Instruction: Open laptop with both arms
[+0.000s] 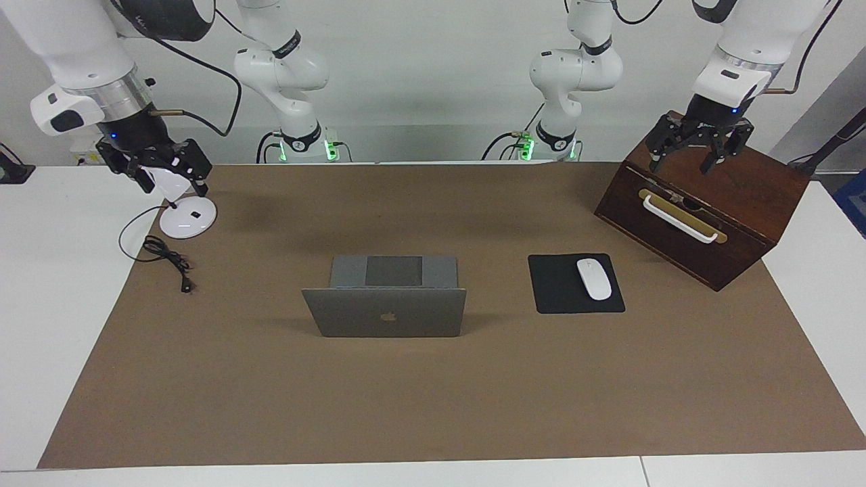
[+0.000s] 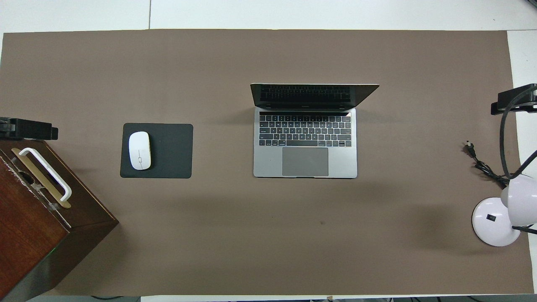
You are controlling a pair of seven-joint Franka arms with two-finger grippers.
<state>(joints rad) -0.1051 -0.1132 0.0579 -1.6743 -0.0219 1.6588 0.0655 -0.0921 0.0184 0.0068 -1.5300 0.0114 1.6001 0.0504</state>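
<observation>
Laptop point(image 1: 384, 308) sat open at the middle of the brown mat point(image 1: 433, 406), its lid upright and logo showing in the facing view. In the overhead view the laptop point(image 2: 305, 142) had its screen toward the top of the frame and its trackpad toward the bottom, so the open side faced the robots; its long axis ran across the frame, from one arm's end of the table to the other.

Both grippers hung in the air, well apart from the laptop and touching nothing. The left gripper point(image 1: 698, 152) was at the upper right of the facing view, over the wooden box point(image 1: 703, 223), with its jaws spread apart and nothing between them. The right gripper point(image 1: 159, 166) was at the upper left of that view, over the lamp point(image 1: 187, 216) (its white base lay just beneath); its fingers looked spread too, and held nothing.

A mouse point(image 2: 139, 150) lay on a black pad point(image 2: 172, 151) between laptop and box. A black cord point(image 2: 482, 165) trailed from the lamp at the right edge of the overhead view.
</observation>
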